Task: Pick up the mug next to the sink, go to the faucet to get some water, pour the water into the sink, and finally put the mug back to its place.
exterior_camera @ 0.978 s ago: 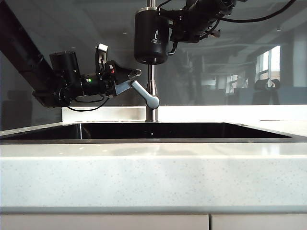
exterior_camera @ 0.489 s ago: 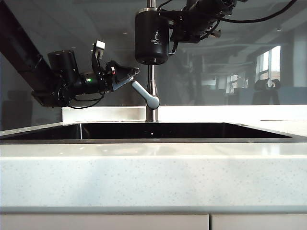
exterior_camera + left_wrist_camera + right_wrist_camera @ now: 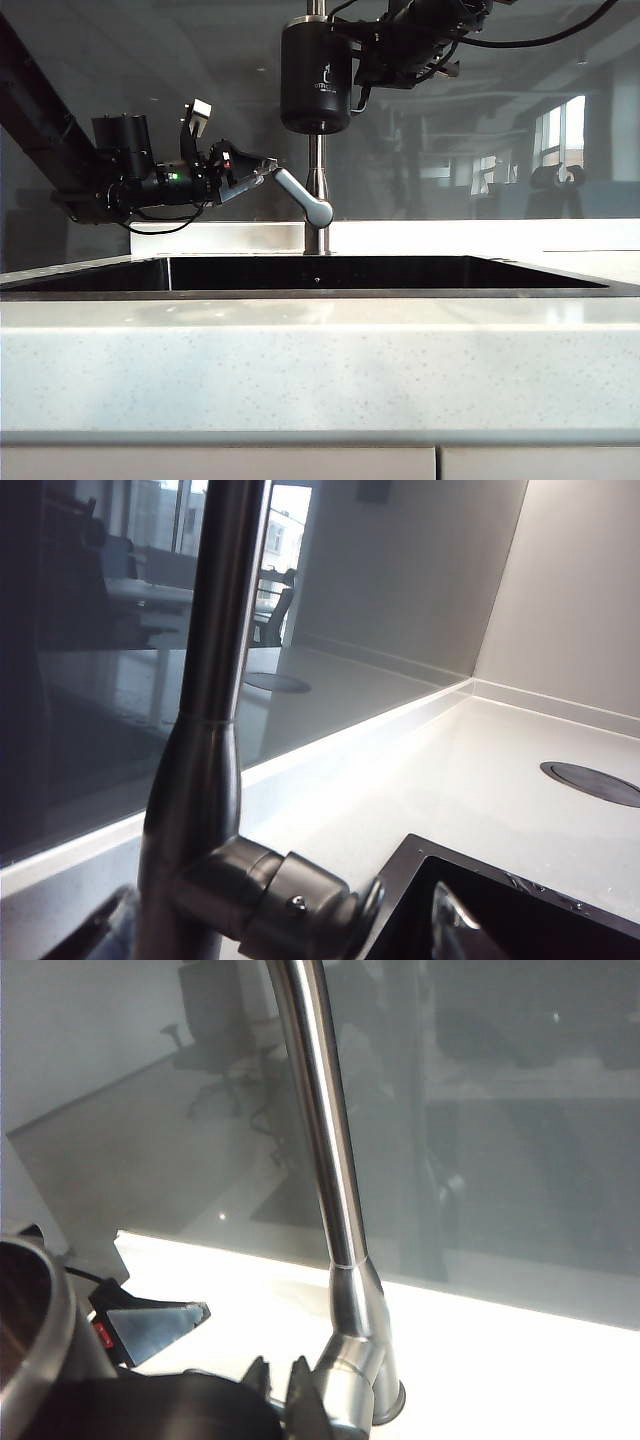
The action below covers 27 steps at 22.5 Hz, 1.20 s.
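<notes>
Left gripper (image 3: 262, 168): left of centre, jaws spread either side of the lever tip of the tall brushed-steel faucet (image 3: 316, 190). Black cylindrical mug (image 3: 315, 78) with silver rim: aloft, upright, in front of the faucet pipe, above the wide dark recessed sink (image 3: 300, 273). Right gripper (image 3: 372, 60): upper right, clamped on the mug's handle side.

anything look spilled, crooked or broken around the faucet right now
Nothing stands out. The mug hangs upright in the right claw by the faucet pipe, above the sink. The left claw is at the lever handle. No water or damage shows.
</notes>
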Tool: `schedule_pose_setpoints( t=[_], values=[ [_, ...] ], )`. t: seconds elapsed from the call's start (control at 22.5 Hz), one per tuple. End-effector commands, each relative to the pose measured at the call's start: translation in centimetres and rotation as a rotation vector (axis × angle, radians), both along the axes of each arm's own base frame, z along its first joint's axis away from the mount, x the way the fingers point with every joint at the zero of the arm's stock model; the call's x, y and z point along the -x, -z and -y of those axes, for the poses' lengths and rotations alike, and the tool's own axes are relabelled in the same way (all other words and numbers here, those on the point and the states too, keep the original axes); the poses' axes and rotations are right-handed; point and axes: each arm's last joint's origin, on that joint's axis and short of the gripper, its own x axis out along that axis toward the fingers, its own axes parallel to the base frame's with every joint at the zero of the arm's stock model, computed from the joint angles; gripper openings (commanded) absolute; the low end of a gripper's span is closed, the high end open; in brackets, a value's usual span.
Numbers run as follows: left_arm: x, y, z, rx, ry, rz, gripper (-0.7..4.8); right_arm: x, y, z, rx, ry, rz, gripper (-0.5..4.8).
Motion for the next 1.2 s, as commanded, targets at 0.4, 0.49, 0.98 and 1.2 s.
schedule_pose_setpoints(
  t=[0.4,0.49,0.98,1.2],
  values=[
    [0.0,-0.4,0.0,0.008,-0.023,0.013,3.71,0.3,-1.5,0.0,-0.039,0.000,0.075,-0.06],
    [0.0,-0.3,0.2,0.007,-0.021,0.000,3.71,0.3,-1.5,0.0,-0.039,0.000,0.075,-0.06],
    [-0.2,0.0,1.2,-0.006,-0.097,0.006,3.71,0.3,-1.5,0.0,-0.039,0.000,0.074,-0.06],
    [-0.5,0.5,1.1,-0.028,-0.183,-0.003,3.71,0.3,-1.5,0.0,-0.038,0.000,0.073,-0.06]
  ],
)
